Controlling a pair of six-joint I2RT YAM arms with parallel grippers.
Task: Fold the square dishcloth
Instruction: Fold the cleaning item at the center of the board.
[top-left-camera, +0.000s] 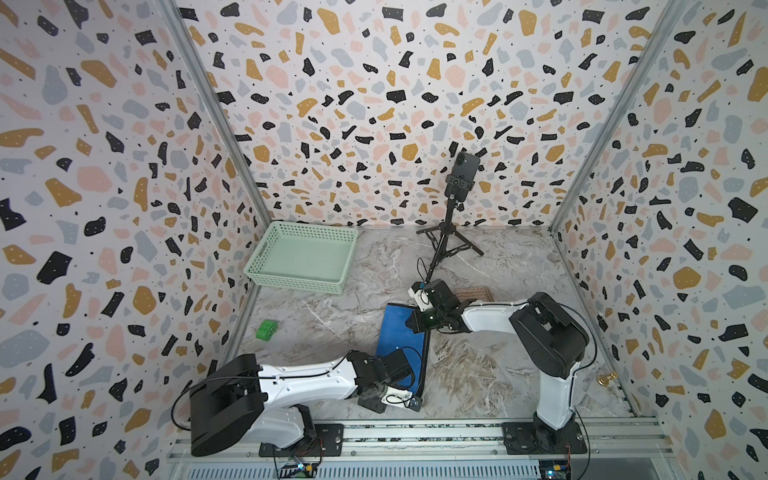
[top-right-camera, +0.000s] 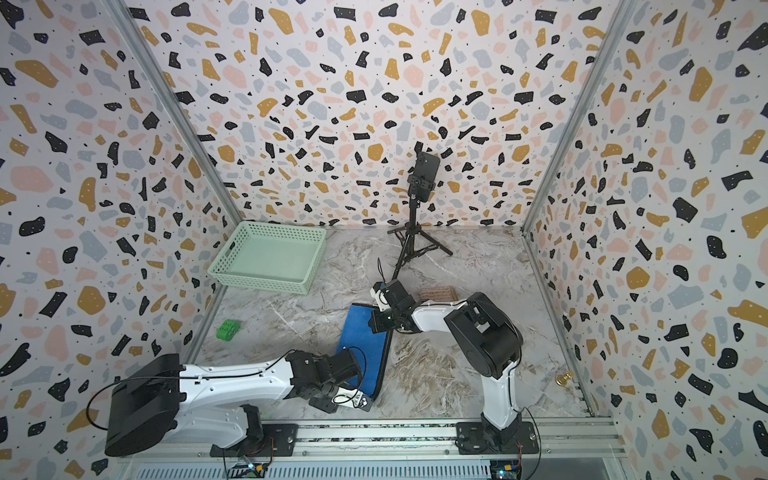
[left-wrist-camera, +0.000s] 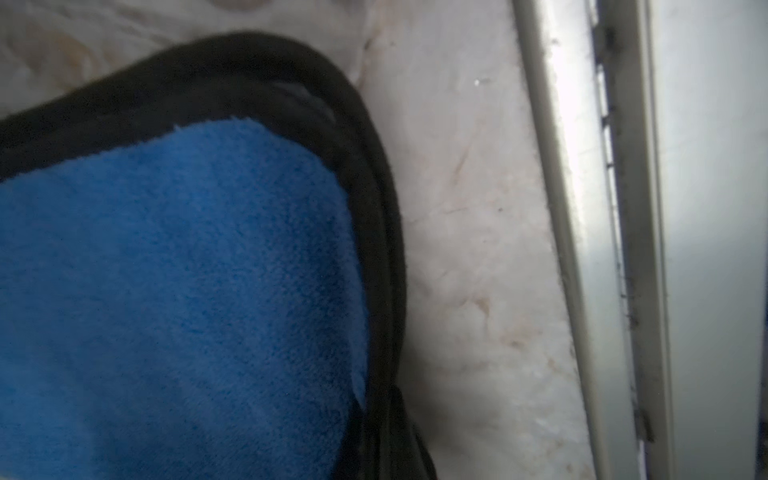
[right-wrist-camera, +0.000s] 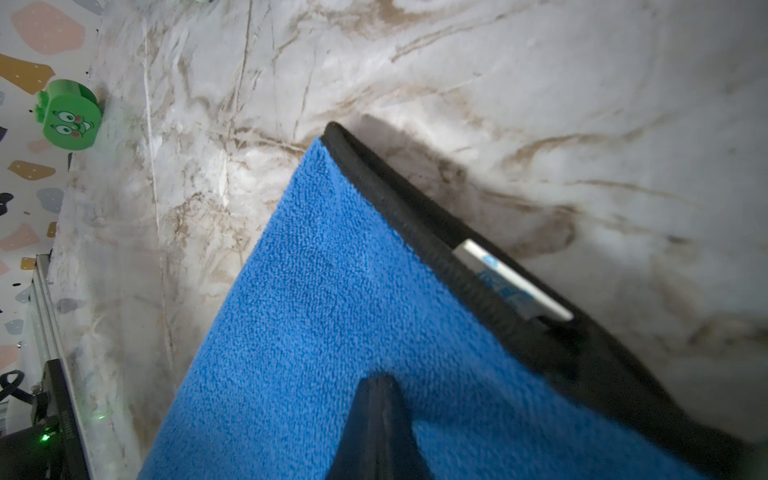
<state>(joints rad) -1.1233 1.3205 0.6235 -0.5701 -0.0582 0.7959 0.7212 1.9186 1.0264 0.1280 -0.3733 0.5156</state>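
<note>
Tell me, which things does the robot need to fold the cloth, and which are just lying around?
For the job: blue dishcloth, left gripper, right gripper.
Just lying about: green basket, green toy block, phone on tripod, brown mat, small brass piece.

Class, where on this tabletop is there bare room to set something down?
Bare marble lies between the green basket, green toy and blue dishcloth, and between dishcloth and right arm. Crowded: the dishcloth, left arm over it too.

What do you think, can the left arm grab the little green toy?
Probably yes. The green toy sits on bare table on the left arm's side, with nothing between them.
</note>
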